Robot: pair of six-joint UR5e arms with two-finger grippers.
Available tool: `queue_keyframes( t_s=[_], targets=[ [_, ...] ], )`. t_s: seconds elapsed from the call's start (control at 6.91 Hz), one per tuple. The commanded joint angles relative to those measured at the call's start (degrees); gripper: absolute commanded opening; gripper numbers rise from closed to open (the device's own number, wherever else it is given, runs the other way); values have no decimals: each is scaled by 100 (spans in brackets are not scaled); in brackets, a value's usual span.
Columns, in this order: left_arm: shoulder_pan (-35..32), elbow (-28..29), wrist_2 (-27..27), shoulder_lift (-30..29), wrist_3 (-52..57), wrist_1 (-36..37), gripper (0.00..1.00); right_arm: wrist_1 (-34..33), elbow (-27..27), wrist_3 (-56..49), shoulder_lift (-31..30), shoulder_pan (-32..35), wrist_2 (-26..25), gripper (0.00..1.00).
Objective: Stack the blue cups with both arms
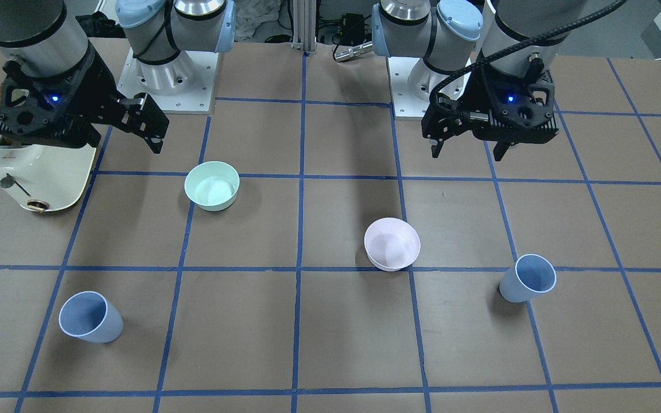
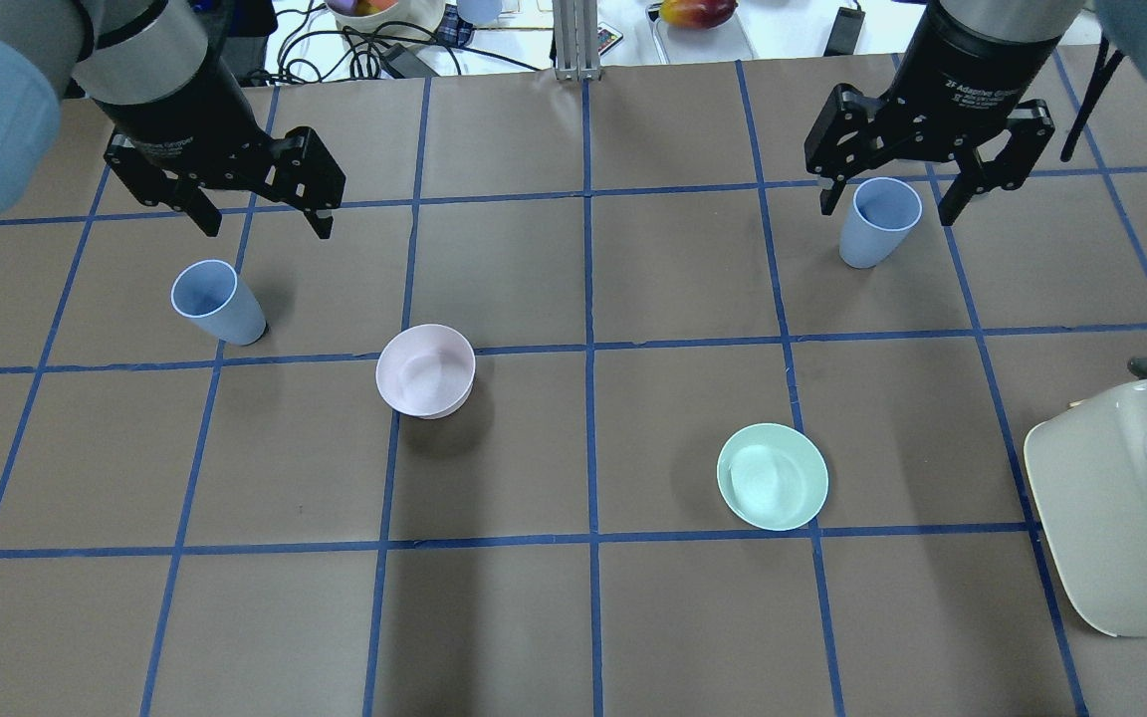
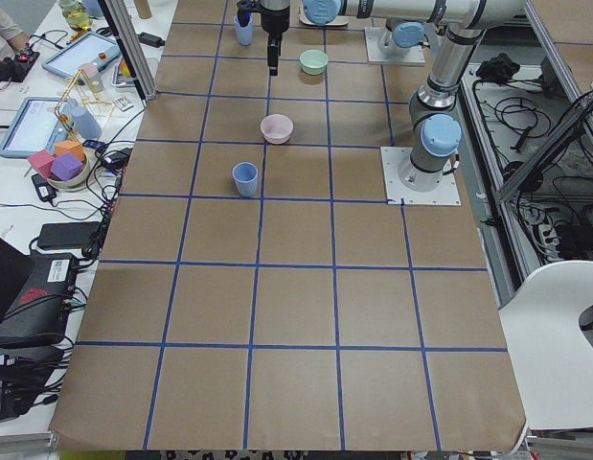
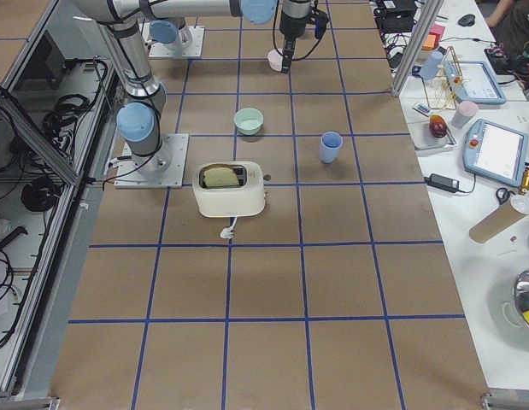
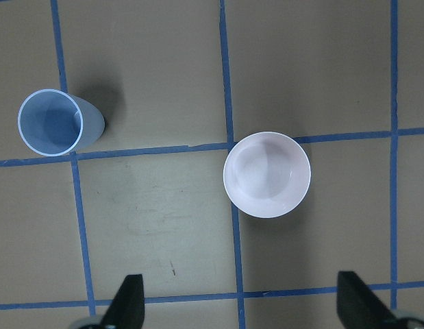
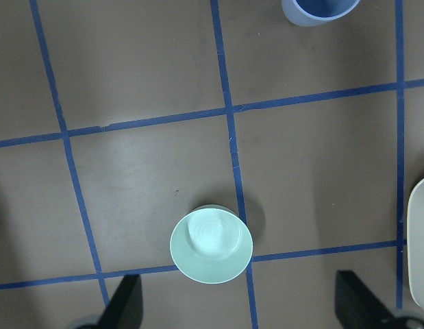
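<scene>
Two pale-blue cups stand upright and far apart. One cup (image 2: 217, 302) is on my left side and also shows in the front view (image 1: 527, 278) and the left wrist view (image 5: 57, 122). The other cup (image 2: 880, 224) is on my right side and also shows in the front view (image 1: 89, 316) and at the top edge of the right wrist view (image 6: 320, 10). My left gripper (image 2: 265, 229) (image 1: 468, 156) is open and empty, high above the table. My right gripper (image 2: 889, 214) (image 1: 127, 143) is also open, empty and raised.
A pale pink bowl (image 2: 426, 370) (image 5: 266, 175) sits left of centre. A mint-green bowl (image 2: 773, 476) (image 6: 212, 247) sits right of centre. A cream toaster (image 2: 1126, 503) (image 1: 38, 172) stands at my right near the robot's side. Blue tape lines grid the brown table (image 2: 583, 617).
</scene>
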Motion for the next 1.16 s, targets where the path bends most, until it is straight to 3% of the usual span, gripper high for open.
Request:
queue_keyframes(
  t_s=[0.0,0.29,0.43,1.01],
  targets=[
    [68,25,-5,-4,26,-8,100,1,13,-5,6,5,-16,100],
    [156,-36,30,-292,227,132,100,-16,-48,-5,7,-39,-16,100],
    [504,-62,30,-589,603,246,100,10,-22,-5,7,-31,-16,100],
    [1551,-290,65,-1847,1194,1729,100,-77,22,-40,76,-48,19,100]
  ],
)
